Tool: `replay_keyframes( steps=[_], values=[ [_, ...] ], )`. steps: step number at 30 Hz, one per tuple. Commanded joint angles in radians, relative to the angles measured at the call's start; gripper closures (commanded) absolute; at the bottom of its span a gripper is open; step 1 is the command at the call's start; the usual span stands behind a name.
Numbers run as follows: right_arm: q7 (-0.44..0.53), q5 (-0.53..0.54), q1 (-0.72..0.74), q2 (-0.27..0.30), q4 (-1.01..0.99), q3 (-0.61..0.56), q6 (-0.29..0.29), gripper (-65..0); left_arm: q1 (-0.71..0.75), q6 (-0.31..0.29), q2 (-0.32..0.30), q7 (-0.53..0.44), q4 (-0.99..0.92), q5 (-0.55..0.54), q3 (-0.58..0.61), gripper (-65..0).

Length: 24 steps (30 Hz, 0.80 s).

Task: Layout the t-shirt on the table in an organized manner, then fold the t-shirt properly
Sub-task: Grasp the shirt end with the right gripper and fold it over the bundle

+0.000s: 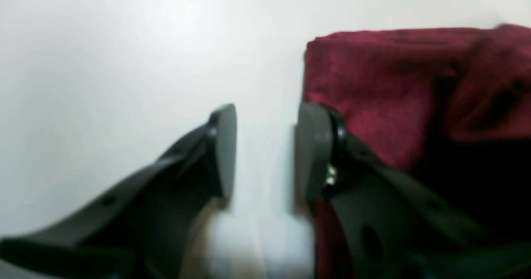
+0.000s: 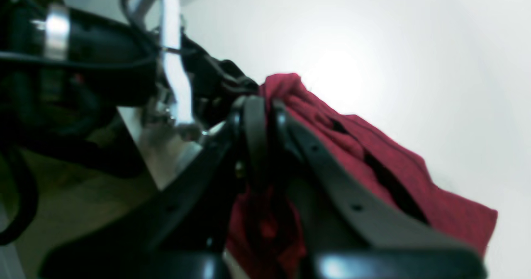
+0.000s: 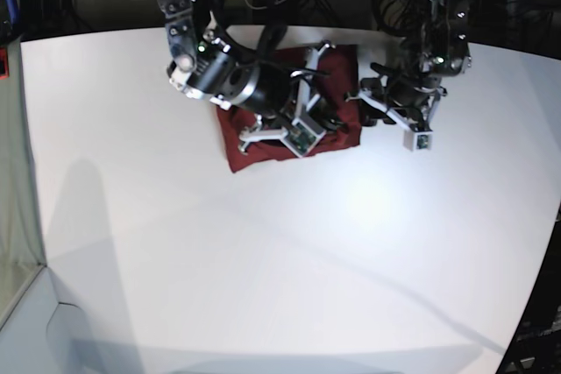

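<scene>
Maroon t-shirt [image 3: 337, 133] loosely bunched at the far middle of the white bench [image 3: 263, 286]. Right gripper [image 2: 265, 117] clenched on a raised fold of the cloth, apparently near one edge. Left gripper [image 1: 265, 146] parted, empty, just beside the shirt's edge.

we see the maroon t-shirt [image 3: 254, 148] bunched near the far edge of the white tabletop [image 3: 263, 286], the right arm [image 3: 237, 81] over it, the left arm [image 3: 421, 85] just beside it.
</scene>
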Motion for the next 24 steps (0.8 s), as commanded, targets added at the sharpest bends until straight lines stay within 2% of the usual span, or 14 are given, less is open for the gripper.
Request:
replay_keyframes(
  steps=[1, 8, 14, 24],
  values=[
    [0.028, 0.021, 0.016, -0.01, 0.005, -0.004, 0.0, 0.0, 0.001, 0.003, -0.004, 0.01, 0.013, 0.0, -0.002, -24.0],
    [0.028, 0.037, 0.08, -0.01, -0.055, -0.005, 0.0, 0.0, 0.001, 0.003, -0.004, 0.011, 0.014, -0.002, -0.002, -24.0],
    [0.02, 0.133, 0.136, -0.01, -0.061, -0.008, 0.0, 0.0, 0.001, 0.003, -0.004, 0.011, 0.013, -0.002, -0.002, -24.0],
    [0.029, 0.14, 0.157, -0.01, -0.186, -0.008, 0.0, 0.0, 0.001, 0.003, -0.006, 0.01, 0.013, -0.002, -0.002, -24.0]
  ],
)
